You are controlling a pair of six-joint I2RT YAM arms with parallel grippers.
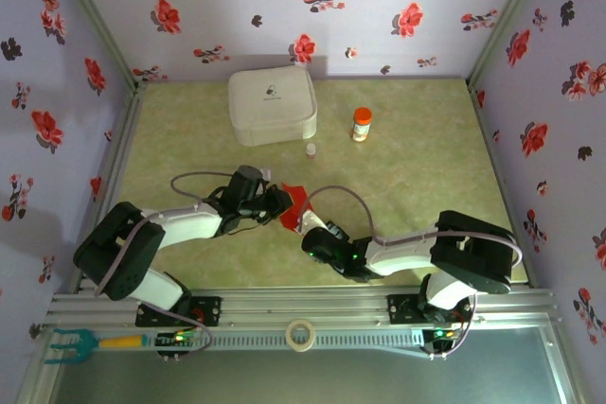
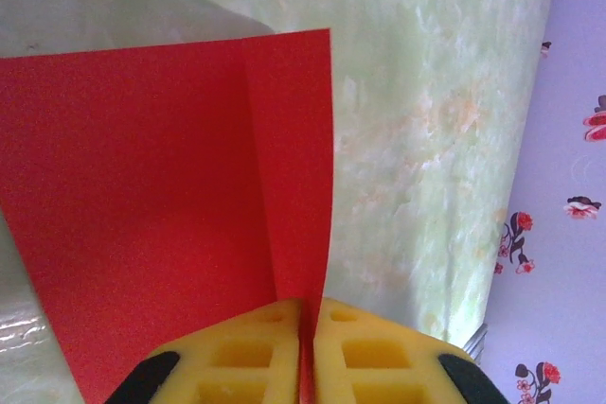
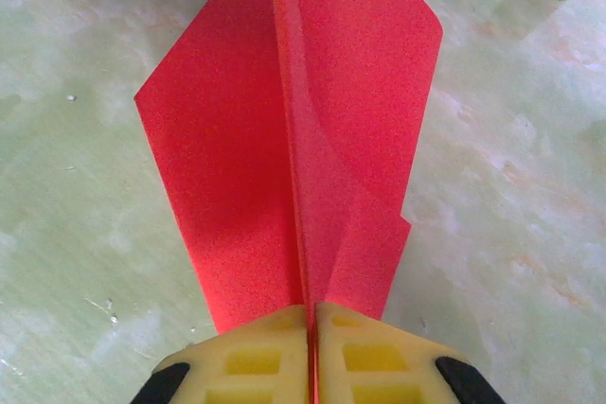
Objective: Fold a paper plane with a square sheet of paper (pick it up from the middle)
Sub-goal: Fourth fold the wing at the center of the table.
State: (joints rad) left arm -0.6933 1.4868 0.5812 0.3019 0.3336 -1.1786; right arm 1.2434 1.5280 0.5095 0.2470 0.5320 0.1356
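Item, primary: thin bright red paper sheet [image 1: 295,203], creased along a centre ridge with a flap splayed out on each side. I place it over the near-middle of the green marbled desk [image 1: 426,186], spanned between the two tools. Left tool [image 2: 305,314]: its yellow fingers [image 2: 251,352] are pressed together on the upright ridge at one end of the sheet. Right tool [image 3: 311,314]: clamped on the same ridge at the opposite end, and from its wrist camera I see the left tool's yellow tips gripping the far end. Whether the paper's underside touches the desk, I cannot tell. Beyond the paper, towards the back wall: a tiny pink-labelled vial [image 1: 311,149], then a white rounded case [image 1: 272,106] and, to its right, an orange-capped small bottle [image 1: 361,125]. On the near rail: a roll of tape [image 1: 301,335].
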